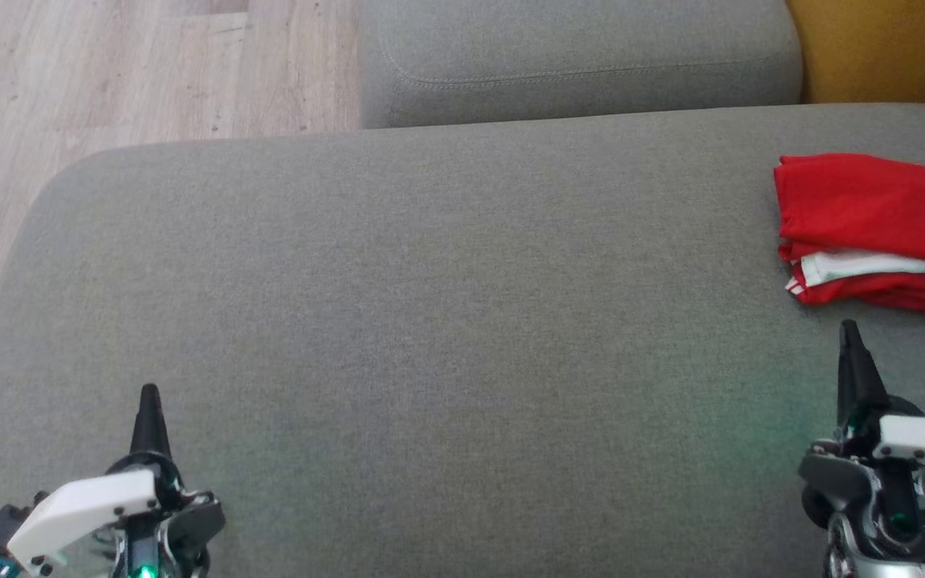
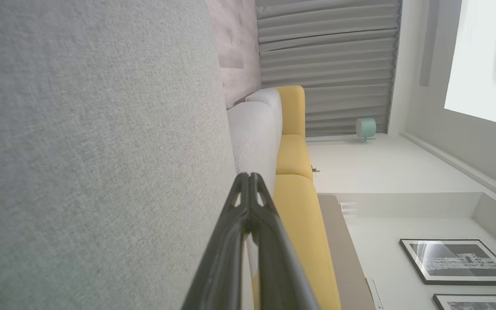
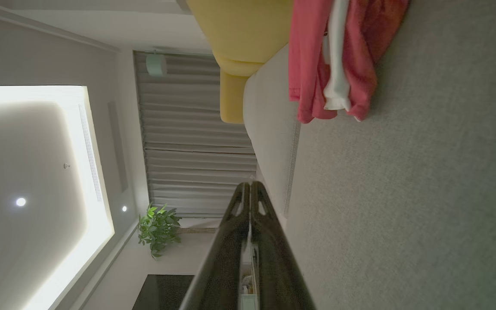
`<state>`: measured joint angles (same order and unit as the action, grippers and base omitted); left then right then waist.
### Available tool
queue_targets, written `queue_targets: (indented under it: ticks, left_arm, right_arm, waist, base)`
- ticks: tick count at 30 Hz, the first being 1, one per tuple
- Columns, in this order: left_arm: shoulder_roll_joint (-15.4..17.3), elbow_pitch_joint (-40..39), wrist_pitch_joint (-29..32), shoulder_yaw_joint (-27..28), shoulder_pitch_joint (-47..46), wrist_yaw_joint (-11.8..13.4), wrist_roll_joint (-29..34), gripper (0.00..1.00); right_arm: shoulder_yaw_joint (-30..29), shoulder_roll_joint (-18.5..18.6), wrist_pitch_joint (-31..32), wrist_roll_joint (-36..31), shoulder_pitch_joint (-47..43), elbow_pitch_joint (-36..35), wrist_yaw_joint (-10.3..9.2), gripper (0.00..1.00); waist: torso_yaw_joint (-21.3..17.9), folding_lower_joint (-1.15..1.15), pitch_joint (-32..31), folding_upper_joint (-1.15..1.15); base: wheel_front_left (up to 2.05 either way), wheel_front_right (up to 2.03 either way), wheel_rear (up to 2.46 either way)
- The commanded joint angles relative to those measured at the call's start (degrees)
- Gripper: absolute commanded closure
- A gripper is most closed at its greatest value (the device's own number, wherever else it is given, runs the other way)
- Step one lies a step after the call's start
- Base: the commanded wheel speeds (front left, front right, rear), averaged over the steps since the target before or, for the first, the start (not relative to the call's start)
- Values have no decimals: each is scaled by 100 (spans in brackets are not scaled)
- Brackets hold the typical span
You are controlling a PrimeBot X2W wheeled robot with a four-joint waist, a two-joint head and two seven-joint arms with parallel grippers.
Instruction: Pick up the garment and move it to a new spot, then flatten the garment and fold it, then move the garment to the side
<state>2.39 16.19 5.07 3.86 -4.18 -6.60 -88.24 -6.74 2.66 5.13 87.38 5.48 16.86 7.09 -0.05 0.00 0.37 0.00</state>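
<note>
I am reading the garment (image 1: 872, 225), red w/ a white band, as lying folded at the right edge of the head view, partly cut off by the frame, on the grey seat cushion (image 1: 430, 321). In the right wrist view it is showing at top centre. The left gripper (image 1: 149, 393) at lower left and the right gripper (image 1: 848, 327) at lower right are both showing fingers pressed together w/ nothing between them, neither touching the cloth. Judgement: fold and side placement are looking done, so the main risk is disturbing the result. The right gripper is sitting near the garment's lower edge. Any sweep toward the upper right could be catching the loose white layer and pulling the fold open. If a re-grip is needed, closed fingers would be pushing the stack rather than taking it, so open first. I cannot tell how far the garment is running past the frame, nor how close the seat's edge is there, so approx. slide-off risk is unknown. Surroundings: the grey back cushion (image 1: 575, 56) at top centre and the yellow cushion (image 1: 880, 48) at upper right are bounding the far side and limiting further pushing. The wood floor (image 1: 109, 72) is showing at upper left.
</note>
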Motion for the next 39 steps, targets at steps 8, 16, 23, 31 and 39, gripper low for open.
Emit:
queue_targets:
  ticks: [8, 16, 23, 31, 39]
  left_arm:
    - [49, -212, 142, 266, -201, -89, -393, 100]
    - [49, -212, 142, 266, -201, -89, -393, 100]
    - [49, -213, 142, 266, -201, -89, -393, 100]
    - [49, -213, 142, 266, -201, -89, -393, 100]
    - [49, -213, 142, 266, -201, -89, -393, 100]
  right_arm:
    - [25, 28, 133, 481, 70, -284, 40, 100]
    - [24, 27, 134, 480, 70, -284, 40, 100]
    - [23, 27, 135, 479, 70, -284, 40, 100]
    - [22, 26, 136, 478, 70, -283, 40, 100]
    - [21, 25, 137, 478, 71, -283, 40, 100]
  waist:
    - [5, 0, -19, 0]
    - [5, 0, -19, 0]
    - [5, 0, -19, 0]
    - [5, 0, -19, 0]
    - [5, 0, -19, 0]
  base:
    - [0, 0, 0]
    - [0, 0, 0]
    - [0, 0, 0]
    - [0, 0, 0]
    - [0, 0, 0]
